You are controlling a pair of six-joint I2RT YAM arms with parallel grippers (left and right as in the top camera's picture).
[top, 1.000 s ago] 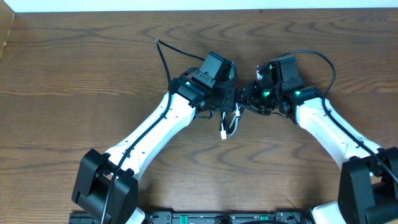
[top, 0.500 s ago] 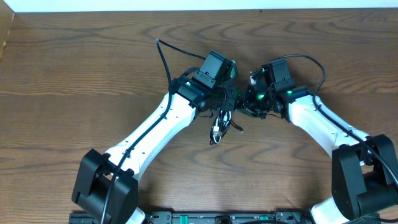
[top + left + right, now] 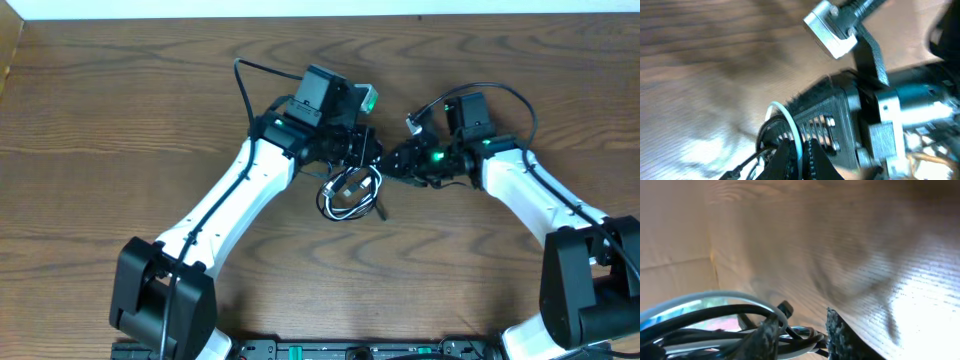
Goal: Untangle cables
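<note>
The cables (image 3: 350,192), black and white strands wound in a palm-sized coil, hang just below the spot where both grippers meet at the table's middle. My left gripper (image 3: 365,152) holds the coil's top from the left. In the left wrist view its fingers (image 3: 800,161) are shut on a thin white strand (image 3: 790,119), with black strands beside it. My right gripper (image 3: 393,160) comes in from the right. In the right wrist view black and white strands (image 3: 715,315) run between its fingers (image 3: 802,337), which stand a little apart around the bundle.
The wooden table (image 3: 120,110) lies all around. A white wall edge (image 3: 300,8) runs along the back. The thicker black arm wires (image 3: 245,85) arch over each wrist. The right gripper's body (image 3: 900,100) fills the left wrist view close up.
The bundle has gone from a narrow hanging strand to a rounder coil. The left arm shifted left and back. The right wrist drew slightly right.
</note>
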